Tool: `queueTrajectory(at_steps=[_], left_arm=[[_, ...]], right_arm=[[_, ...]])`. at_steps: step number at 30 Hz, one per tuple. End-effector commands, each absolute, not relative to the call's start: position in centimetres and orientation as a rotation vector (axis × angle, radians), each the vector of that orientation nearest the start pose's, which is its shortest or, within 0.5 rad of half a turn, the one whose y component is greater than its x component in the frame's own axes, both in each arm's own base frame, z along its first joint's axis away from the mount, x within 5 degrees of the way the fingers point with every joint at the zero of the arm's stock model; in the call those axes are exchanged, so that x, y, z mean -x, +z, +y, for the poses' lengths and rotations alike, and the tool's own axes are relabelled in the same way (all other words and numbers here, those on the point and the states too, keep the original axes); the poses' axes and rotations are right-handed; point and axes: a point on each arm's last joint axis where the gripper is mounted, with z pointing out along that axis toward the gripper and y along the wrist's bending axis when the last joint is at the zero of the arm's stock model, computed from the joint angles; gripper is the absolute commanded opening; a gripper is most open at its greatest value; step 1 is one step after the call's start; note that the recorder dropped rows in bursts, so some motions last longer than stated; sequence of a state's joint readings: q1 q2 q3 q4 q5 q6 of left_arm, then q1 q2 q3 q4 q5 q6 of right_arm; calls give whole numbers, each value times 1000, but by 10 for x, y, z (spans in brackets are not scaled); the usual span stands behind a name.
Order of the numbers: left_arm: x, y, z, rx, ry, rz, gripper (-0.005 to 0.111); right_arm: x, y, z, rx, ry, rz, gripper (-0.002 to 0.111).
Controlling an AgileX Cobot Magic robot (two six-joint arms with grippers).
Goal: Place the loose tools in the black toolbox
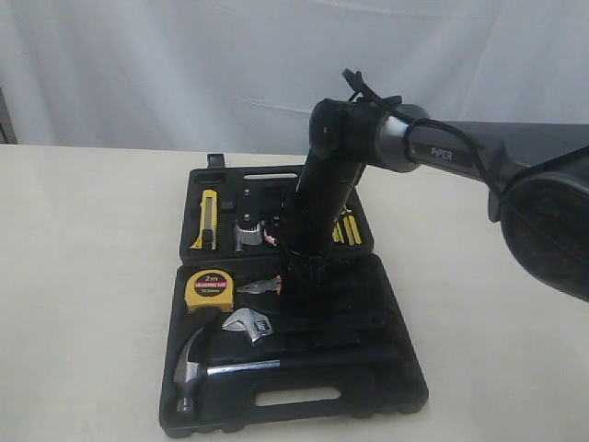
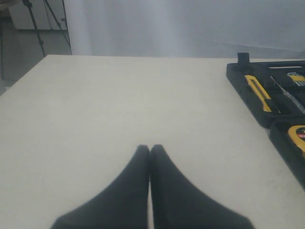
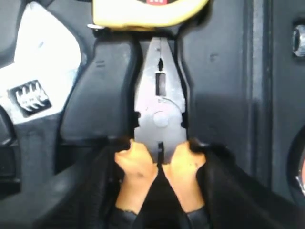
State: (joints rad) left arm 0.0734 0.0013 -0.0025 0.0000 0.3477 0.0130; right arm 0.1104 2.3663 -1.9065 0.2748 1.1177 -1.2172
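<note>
The black toolbox [image 1: 405,368] lies open on the table. The yellow tape measure [image 1: 209,290] and the yellow-black utility knife [image 1: 208,219] sit in its recesses. The pliers [image 3: 159,105] lie in a recess just right of the tape measure [image 3: 143,12], grey head toward it. My right gripper [image 3: 159,148] reaches down into the box, its black fingers [image 3: 219,164] open around both orange handles of the pliers. In the exterior view the arm hides this gripper, and only the pliers' head [image 1: 260,286] shows. My left gripper [image 2: 150,147] is shut and empty over bare table beside the toolbox [image 2: 238,76].
A steel claw hammer [image 1: 198,364] and an adjustable wrench [image 1: 250,324] rest in the near half of the box. Yellow-black screwdrivers [image 1: 348,230] show behind the right arm. White curtains hang behind the table.
</note>
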Motion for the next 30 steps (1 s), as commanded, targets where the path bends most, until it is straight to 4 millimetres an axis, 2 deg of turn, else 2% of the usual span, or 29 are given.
queueTrajectory(at_steps=[1, 4, 9, 19, 20, 21, 22, 23, 24, 27, 30], left_arm=[[-53, 182, 4, 56, 53, 1825, 0], [-53, 182, 4, 56, 53, 1825, 0], [-53, 182, 4, 56, 53, 1825, 0], [-53, 182, 4, 56, 53, 1825, 0], [-53, 182, 4, 56, 53, 1825, 0], [-53, 182, 4, 56, 53, 1825, 0], [-53, 182, 4, 56, 53, 1825, 0], [-53, 182, 4, 56, 53, 1825, 0], [-53, 182, 4, 56, 53, 1825, 0], [-53, 182, 4, 56, 53, 1825, 0], [-53, 182, 4, 56, 53, 1825, 0]], right_arm=[[-475, 137, 76, 1648, 232, 2393, 66], [-476, 139, 76, 1630, 223, 2394, 73], [-476, 149, 76, 1609, 211, 2382, 73], [-468, 190, 74, 1562, 199, 2369, 72], [-466, 193, 73, 1565, 211, 2383, 68], [-459, 200, 70, 1584, 249, 2420, 49], [-459, 202, 66, 1555, 257, 2438, 37], [-459, 205, 57, 1480, 261, 2477, 12], [-460, 206, 51, 1443, 262, 2494, 0], [-463, 206, 17, 1277, 328, 2535, -1], [-466, 199, 6, 1223, 385, 2540, -1]])
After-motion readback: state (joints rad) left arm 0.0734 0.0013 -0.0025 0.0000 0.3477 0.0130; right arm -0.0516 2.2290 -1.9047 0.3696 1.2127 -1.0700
